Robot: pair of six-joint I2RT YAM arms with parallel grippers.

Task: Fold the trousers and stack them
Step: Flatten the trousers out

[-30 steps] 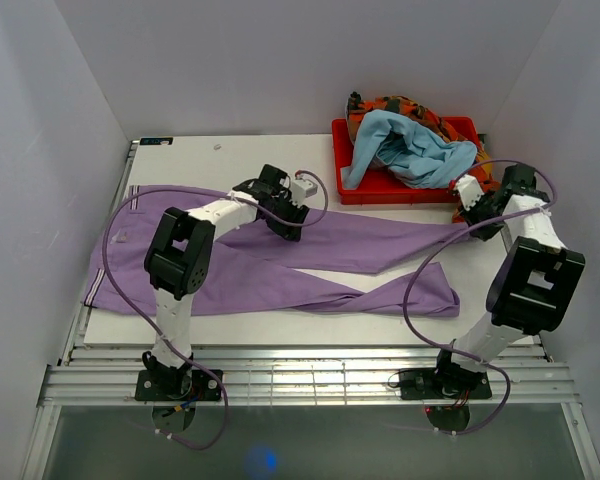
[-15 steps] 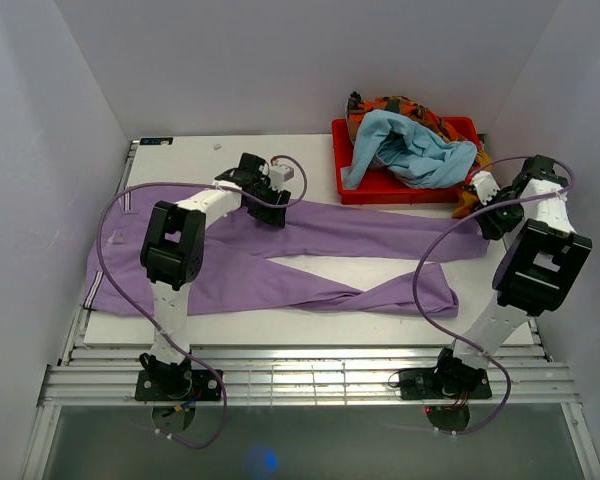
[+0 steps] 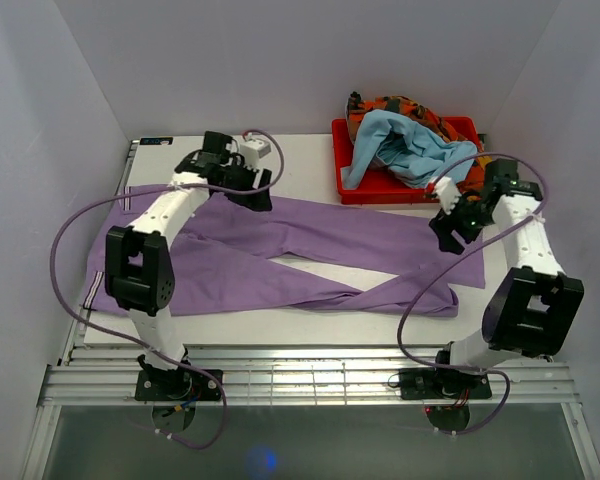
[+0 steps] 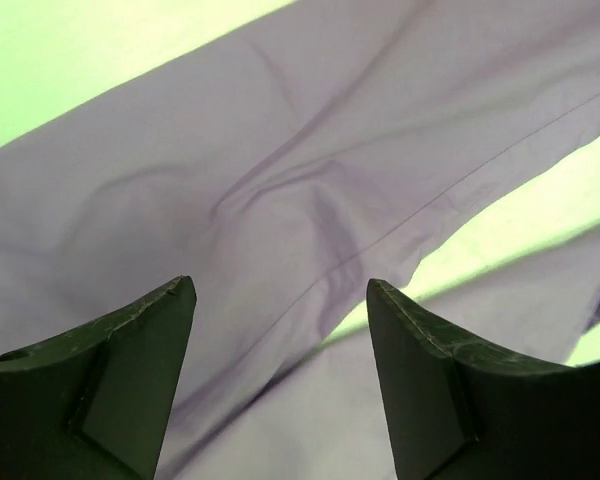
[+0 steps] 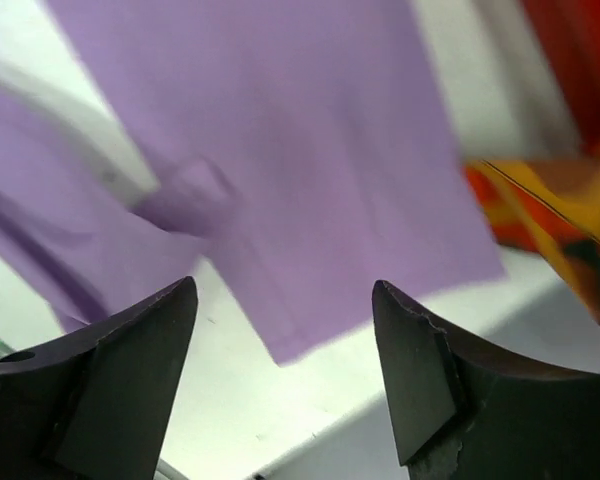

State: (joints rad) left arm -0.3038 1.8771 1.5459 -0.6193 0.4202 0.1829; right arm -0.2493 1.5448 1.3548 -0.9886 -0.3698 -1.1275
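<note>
Hovering above the trousers (image 3: 280,255), left gripper (image 4: 280,288) and right gripper (image 5: 285,288) gape wide, holding nothing; the legs lie spread, apparently for folding.

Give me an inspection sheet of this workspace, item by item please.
Surface: white table, mostly covered by cloth.
Job's things: lilac trousers spread lengthwise, unfolded, legs crossing near the right end.
Clutter: red tray at the far right, holding a blue cloth and an orange patterned cloth.
Grippers: left tool open above the trousers; right tool open above a leg end; neither holds anything.
Cables: purple cables loop off both arms.
Surroundings: plain white walls; slatted rail at the near edge.
</note>
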